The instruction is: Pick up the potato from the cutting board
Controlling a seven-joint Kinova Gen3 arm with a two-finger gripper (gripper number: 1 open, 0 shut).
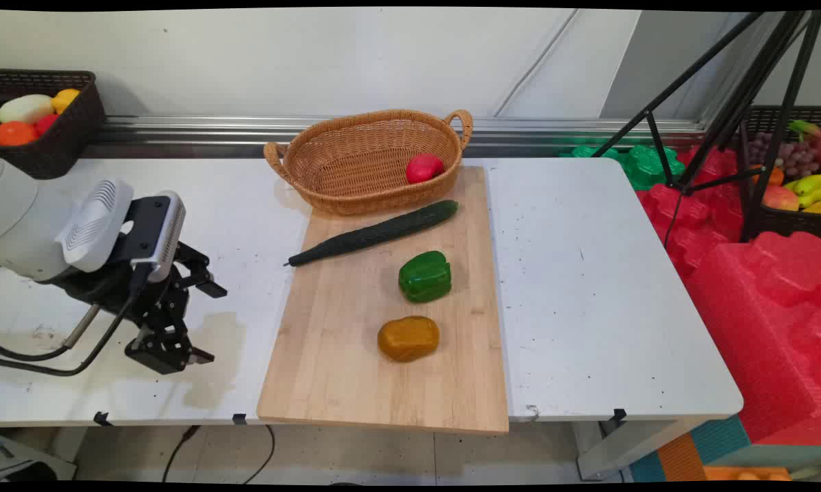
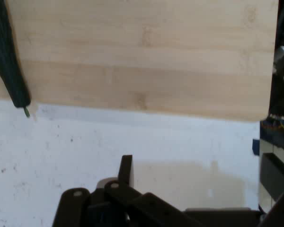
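Black two-finger gripper (image 1: pixel 202 321), fingers spread and holding nothing, hovers over the bare white table (image 1: pixel 588 287). At its three o'clock lies a pale wooden cutting board (image 1: pixel 342 355), carrying a long dark-green cucumber (image 1: pixel 373 234), glossy green bell pepper (image 1: pixel 425 276) and brownish-orange potato (image 1: pixel 408 338).

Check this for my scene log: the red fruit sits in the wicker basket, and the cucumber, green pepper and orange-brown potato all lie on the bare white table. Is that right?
Not quite. The red fruit is in the wicker basket, but the cucumber, green pepper and orange-brown potato lie on the wooden cutting board, not the bare table; only the cucumber's stem tip overhangs the board's edge. The main view shows it.
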